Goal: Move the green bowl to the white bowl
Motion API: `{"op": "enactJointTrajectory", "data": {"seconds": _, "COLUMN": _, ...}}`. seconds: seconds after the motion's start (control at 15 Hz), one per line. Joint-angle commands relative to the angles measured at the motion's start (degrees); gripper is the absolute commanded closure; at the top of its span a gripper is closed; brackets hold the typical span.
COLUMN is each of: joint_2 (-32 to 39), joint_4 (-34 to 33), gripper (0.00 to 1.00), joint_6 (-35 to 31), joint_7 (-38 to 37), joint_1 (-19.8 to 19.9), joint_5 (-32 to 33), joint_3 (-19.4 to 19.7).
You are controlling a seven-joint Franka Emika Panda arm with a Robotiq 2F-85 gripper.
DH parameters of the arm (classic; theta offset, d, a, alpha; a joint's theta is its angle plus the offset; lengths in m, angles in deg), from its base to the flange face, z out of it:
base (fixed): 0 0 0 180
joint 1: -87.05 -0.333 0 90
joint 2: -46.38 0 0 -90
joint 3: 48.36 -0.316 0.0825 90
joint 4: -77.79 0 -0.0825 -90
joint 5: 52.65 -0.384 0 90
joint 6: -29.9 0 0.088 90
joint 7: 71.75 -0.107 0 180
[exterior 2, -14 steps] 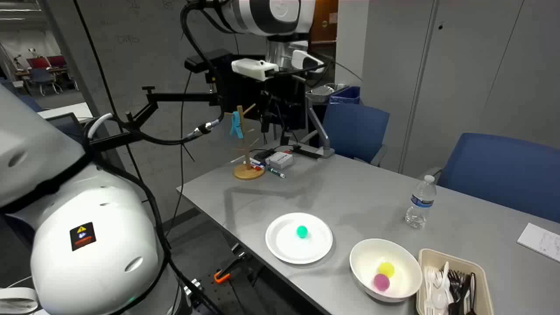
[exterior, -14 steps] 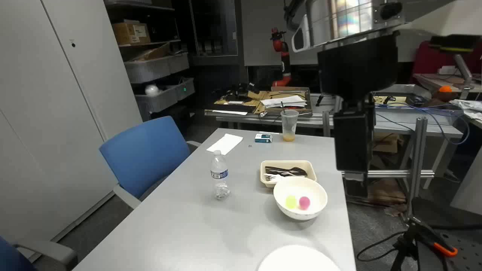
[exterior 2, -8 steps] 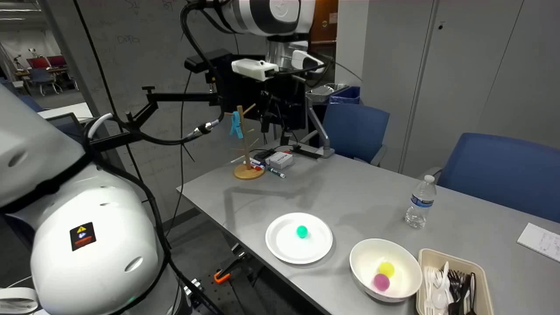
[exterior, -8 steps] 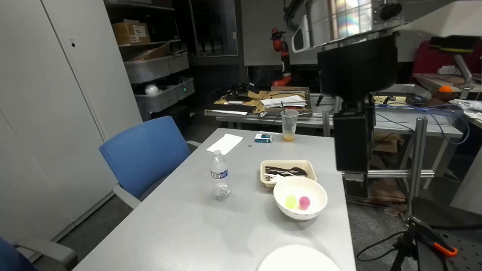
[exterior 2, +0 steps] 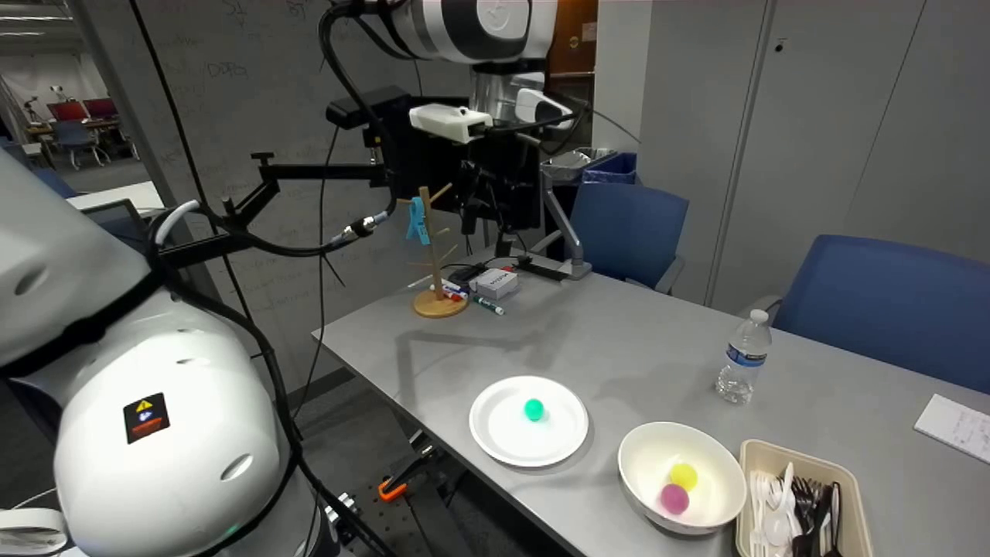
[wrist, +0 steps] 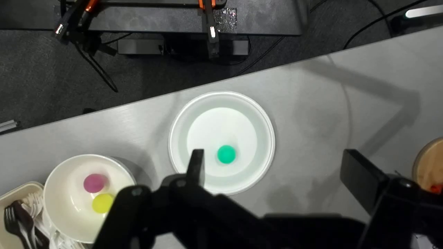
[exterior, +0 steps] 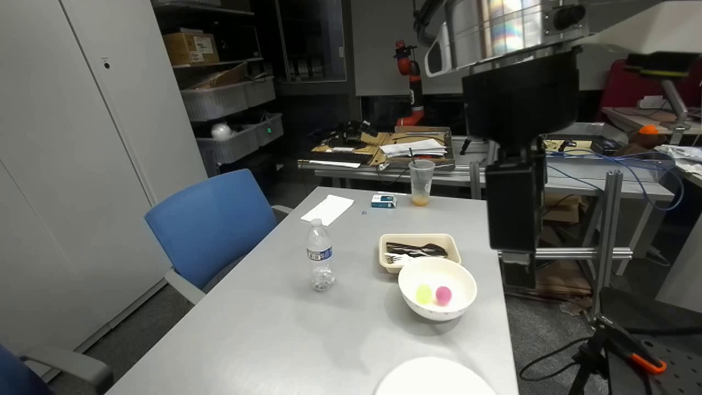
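Note:
The task's green thing [exterior 2: 534, 410] looks like a small green ball, not a bowl. It lies on a flat white plate [exterior 2: 495, 447] in an exterior view, and it also shows in the wrist view [wrist: 226, 154]. The deep white bowl [exterior 2: 639, 481] stands beside the plate, and it shows in the wrist view [wrist: 62, 207]. It holds a pink ball [exterior 2: 674, 499] and a yellow ball [exterior 2: 684, 476]. My gripper [wrist: 273, 155] is open and empty, well above the table. In the wrist view the green ball appears between the fingers, nearer the left one.
A beige tray of cutlery [exterior 2: 849, 495] stands close against the white bowl. A water bottle [exterior 2: 744, 360] stands on the table [exterior 2: 619, 340]. A wooden stand [exterior 2: 438, 304], markers and a small box [exterior 2: 496, 283] are at the table's far end in an exterior view.

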Motion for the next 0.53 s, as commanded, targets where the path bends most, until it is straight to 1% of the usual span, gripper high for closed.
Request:
{"op": "enactJointTrajectory", "data": {"seconds": 0.0, "joint_2": 0.02, "joint_4": -0.07, "gripper": 0.00, "joint_6": 0.09, "joint_7": -0.01, "joint_1": -0.05, "joint_5": 0.03, "joint_3": 0.06}}
{"op": "enactJointTrajectory", "data": {"seconds": 0.2, "joint_2": 0.10, "joint_4": -0.17, "gripper": 0.00, "joint_6": -0.06, "joint_7": 0.25, "joint_1": -0.11, "joint_5": -0.22, "joint_3": 0.13}}
{"op": "enactJointTrajectory", "data": {"seconds": 0.47, "joint_2": 0.39, "joint_4": -0.07, "gripper": 0.00, "joint_6": -3.82, "joint_7": 0.63, "joint_1": -0.05, "joint_5": 1.54, "joint_3": -0.34}}
